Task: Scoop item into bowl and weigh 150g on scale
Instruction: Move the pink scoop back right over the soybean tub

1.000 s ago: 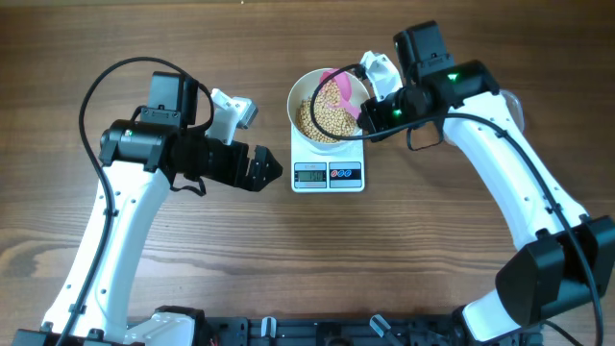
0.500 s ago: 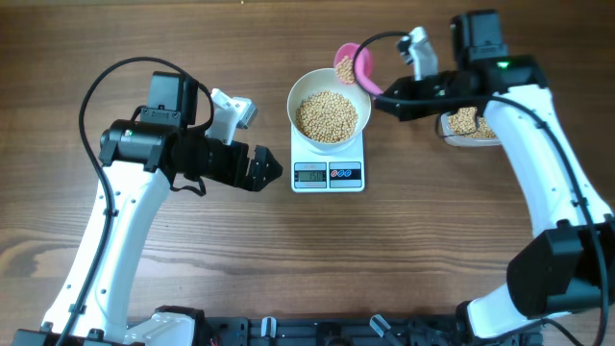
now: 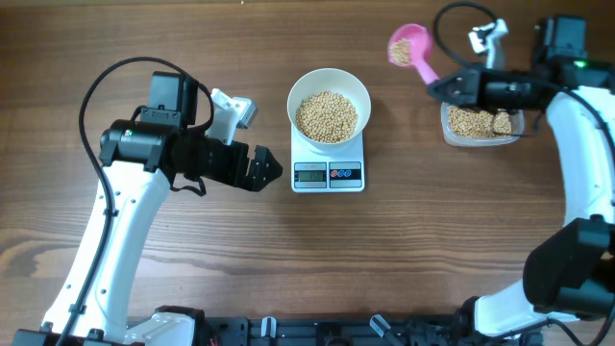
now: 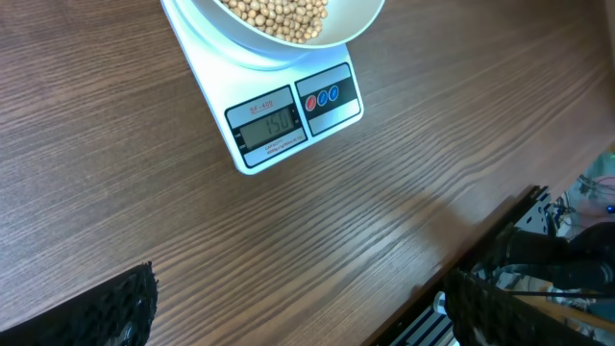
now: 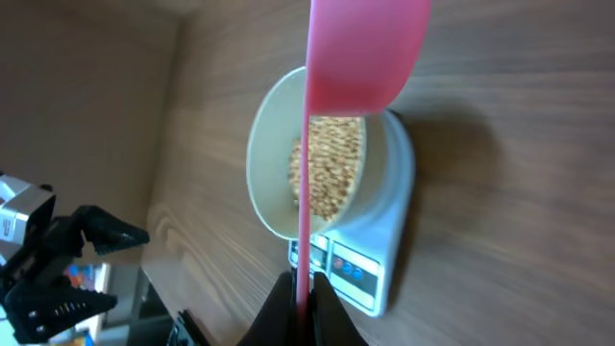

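Beans [image 3: 327,115] in bowl [image 3: 294,106] on scale [image 3: 328,175], scoop [image 3: 408,45] lifted off to one side.

Sitting near the middle of the tabletop [image 3: 384,250], with the little screen [image 4: 266,125] seeming to read the wanted weight. Pinched shut on the pink scoop's handle: right fingers [image 3: 450,86], up over the tabletop between bowl and clear tub [image 3: 445,125] by the far right corner. A few beans in the scoop. Spread wide and holding nothing: left fingers [image 3: 267,165], just beside the left side of the scale. Could go wrong with a tilt or shake of the scoop: beans rolling away over the tabletop. Could go wrong too with a bump on bowl or scale, or one more scoop tipped in: too heavy, number wrong.
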